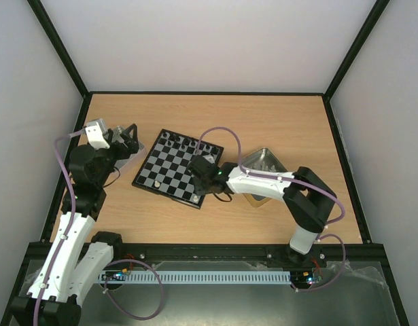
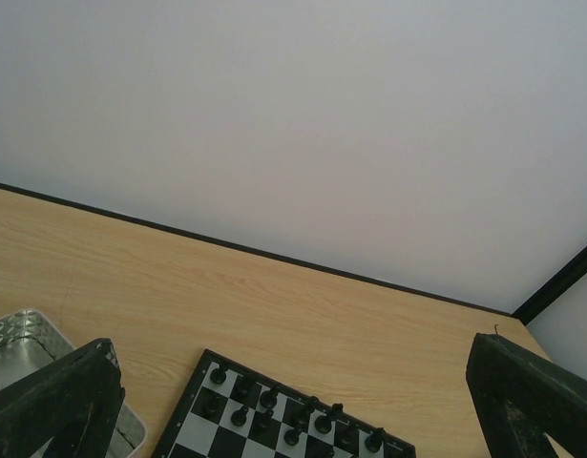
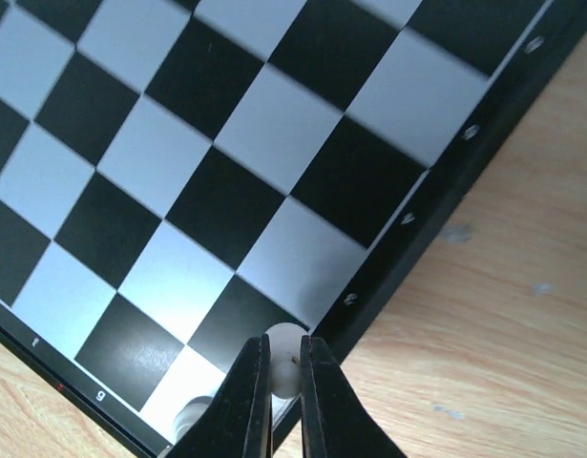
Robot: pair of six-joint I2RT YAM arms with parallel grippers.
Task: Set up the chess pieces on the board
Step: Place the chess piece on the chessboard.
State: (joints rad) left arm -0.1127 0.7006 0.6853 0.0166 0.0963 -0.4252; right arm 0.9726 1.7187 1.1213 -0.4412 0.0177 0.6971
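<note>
The board (image 1: 169, 171) lies tilted at the table's middle, with several black chess pieces (image 1: 185, 143) along its far edge and a white one (image 1: 158, 183) near its left corner. My right gripper (image 3: 283, 347) is shut on a white chess piece (image 3: 287, 338) over the board's (image 3: 226, 143) edge near the corner square, beside another white piece (image 3: 193, 417). In the top view that gripper (image 1: 198, 192) hangs over the board's near corner. My left gripper (image 1: 126, 140) stands open and empty left of the board. Its view shows the black pieces (image 2: 274, 405) on the board's far rows (image 2: 205, 431).
A silver metal tray (image 1: 139, 152) sits under the left gripper, its corner showing in the left wrist view (image 2: 26, 334). A second silver tray (image 1: 264, 161) lies right of the board, partly under the right arm. Black frame rails edge the table.
</note>
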